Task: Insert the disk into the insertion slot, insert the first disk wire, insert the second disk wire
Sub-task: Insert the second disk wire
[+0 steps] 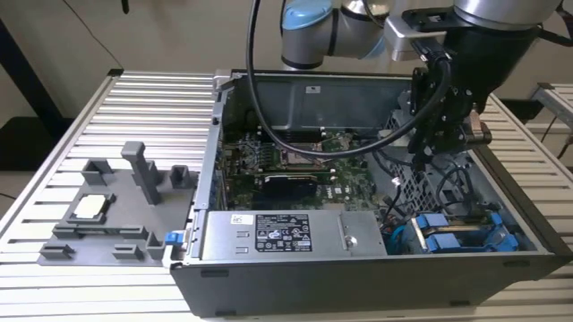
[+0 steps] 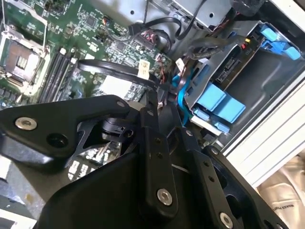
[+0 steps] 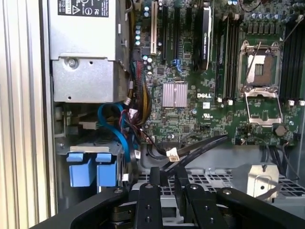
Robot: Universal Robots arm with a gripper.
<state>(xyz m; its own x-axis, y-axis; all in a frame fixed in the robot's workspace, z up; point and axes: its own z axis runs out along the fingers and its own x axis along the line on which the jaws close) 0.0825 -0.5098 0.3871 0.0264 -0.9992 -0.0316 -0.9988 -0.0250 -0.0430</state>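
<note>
My gripper [image 1: 430,159] hangs inside the open computer case, above the perforated cage, toward the exterior view's right. In both wrist views its fingertips [image 3: 155,174] stand a little apart above the end of a black wire [image 3: 195,148], which curves in from the motherboard [image 2: 114,71]. The gripper [image 2: 159,98] [image 3: 167,172] is a short way from the insertion slot [image 1: 465,238], a grey bay with bright blue tabs [image 2: 217,102] [image 3: 93,169] in the case's near corner. I cannot tell whether the disk lies between the rails.
A silver power-supply box [image 1: 278,235] [image 3: 86,52] sits beside the slot. The green motherboard [image 1: 296,164] covers the case floor. Loose blue and black cables [image 3: 119,138] crowd the gap near the bay. A grey fixture plate [image 1: 117,201] lies on the slatted table outside.
</note>
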